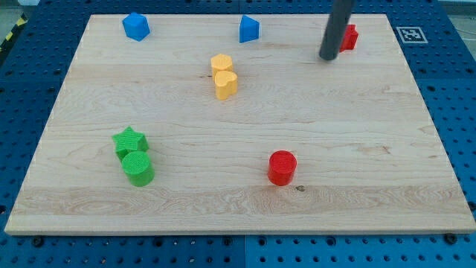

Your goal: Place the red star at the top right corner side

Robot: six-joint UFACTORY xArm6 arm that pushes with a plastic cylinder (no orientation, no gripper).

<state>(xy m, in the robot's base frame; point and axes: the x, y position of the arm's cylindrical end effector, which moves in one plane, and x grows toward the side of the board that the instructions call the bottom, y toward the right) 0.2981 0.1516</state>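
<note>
A light wooden board (pixel 245 119) is sitting on a blue pegboard table (pixel 30 82), with a small black-and-white marker tag (pixel 410 34) lying just off the board's top right corner.

The hard part to make out is the red star (pixel 349 37). It's sitting near the view's top right corner of the board, but the dark rod (pixel 336 26) is standing in front of it and covering its left side, so only a red chunk is showing and I can't really confirm the star shape from here. The rod itself is getting cut off by the view's top edge. My tip (pixel 328 57) is resting on the board just to the left of and a bit below the red star; I can't tell if it's actually touching it. It's only a bare rod, nothing that opens or closes, and it's not holding anything.

Everything else is sitting well apart from that corner. A blue block (pixel 136 26) is lying near the top left, another blue block (pixel 249 30) at top centre. Two yellow blocks are touching each other in the middle, one yellow block (pixel 221 62) above a yellow heart (pixel 226 84). A green star (pixel 129 141) is pressing against a green cylinder (pixel 138 167) at lower left. A red cylinder (pixel 282 167) is standing alone near the bottom centre.
</note>
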